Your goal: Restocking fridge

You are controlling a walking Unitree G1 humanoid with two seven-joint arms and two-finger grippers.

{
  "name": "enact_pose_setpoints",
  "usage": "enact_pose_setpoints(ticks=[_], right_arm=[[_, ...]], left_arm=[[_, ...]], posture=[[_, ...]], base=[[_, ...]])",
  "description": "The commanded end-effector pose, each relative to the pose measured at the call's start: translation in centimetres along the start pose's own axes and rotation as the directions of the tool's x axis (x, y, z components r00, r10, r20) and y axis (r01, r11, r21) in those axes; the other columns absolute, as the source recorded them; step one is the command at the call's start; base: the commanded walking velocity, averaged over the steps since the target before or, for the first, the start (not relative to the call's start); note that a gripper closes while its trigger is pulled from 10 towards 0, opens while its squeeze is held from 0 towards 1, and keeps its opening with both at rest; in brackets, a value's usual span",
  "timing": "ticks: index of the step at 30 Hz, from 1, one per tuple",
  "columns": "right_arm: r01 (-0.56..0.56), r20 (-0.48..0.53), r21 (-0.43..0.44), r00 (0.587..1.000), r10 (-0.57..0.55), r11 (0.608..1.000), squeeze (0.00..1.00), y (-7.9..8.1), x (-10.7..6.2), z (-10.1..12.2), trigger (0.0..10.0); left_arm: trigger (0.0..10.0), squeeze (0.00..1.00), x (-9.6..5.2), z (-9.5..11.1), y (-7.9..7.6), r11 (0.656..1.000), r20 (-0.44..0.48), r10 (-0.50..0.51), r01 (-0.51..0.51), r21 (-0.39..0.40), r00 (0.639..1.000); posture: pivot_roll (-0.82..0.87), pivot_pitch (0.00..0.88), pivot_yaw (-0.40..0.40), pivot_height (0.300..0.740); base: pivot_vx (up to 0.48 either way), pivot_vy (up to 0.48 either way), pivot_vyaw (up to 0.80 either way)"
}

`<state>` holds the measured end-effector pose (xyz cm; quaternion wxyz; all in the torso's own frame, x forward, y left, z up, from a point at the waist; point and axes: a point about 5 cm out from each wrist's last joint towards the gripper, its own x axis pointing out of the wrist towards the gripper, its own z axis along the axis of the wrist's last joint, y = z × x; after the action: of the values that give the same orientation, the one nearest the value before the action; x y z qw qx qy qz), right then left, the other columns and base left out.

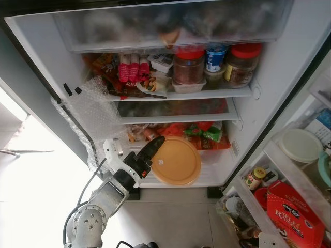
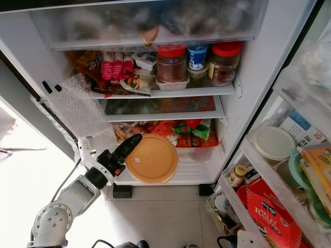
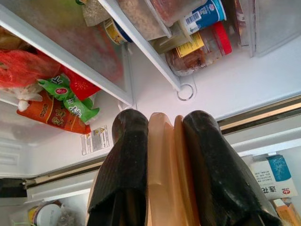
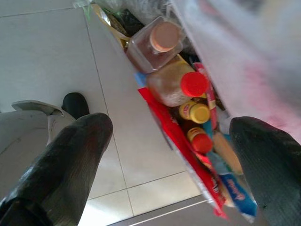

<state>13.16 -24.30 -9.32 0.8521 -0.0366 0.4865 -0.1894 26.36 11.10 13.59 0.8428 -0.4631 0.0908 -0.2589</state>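
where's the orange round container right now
The orange round container is at the fridge's bottom shelf, gripped at its left edge by the left gripper, just below the green and red packets.

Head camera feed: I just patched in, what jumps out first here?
The left gripper is shut on a round orange container, holding it at the front of the open fridge's bottom shelf. Behind it lie red and green snack packets, and the upper shelf carries red-lidded jars. Crumpled bubble wrap hangs at the fridge's left edge, and a red box sits in the door rack on the right.
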Motion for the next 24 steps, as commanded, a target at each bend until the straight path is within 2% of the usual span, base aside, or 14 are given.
enact_pose_setpoints(ticks=[1,24], right_arm=[[0.004,-0.025,-0.006,1.000,-0.005,1.000,0.00,-0.09,-0.12,-0.73,10.0],[-0.013,-0.022,0.015,1.000,0.014,1.000,0.00,0.02,-0.12,-0.66,10.0]], left_arm=[[10.0,0.00,-0.10,0.52,-0.64,0.999,0.007,-0.022,0.022,0.023,1.000],[10.0,0.00,0.11,0.51,-0.57,1.000,0.007,-0.022,0.022,0.021,1.000]], posture=[[-0.01,0.158,0.069,0.740],[-0.01,0.150,0.065,0.740]], base=[[0.000,0.000,0.00],[0.000,0.000,0.00]])
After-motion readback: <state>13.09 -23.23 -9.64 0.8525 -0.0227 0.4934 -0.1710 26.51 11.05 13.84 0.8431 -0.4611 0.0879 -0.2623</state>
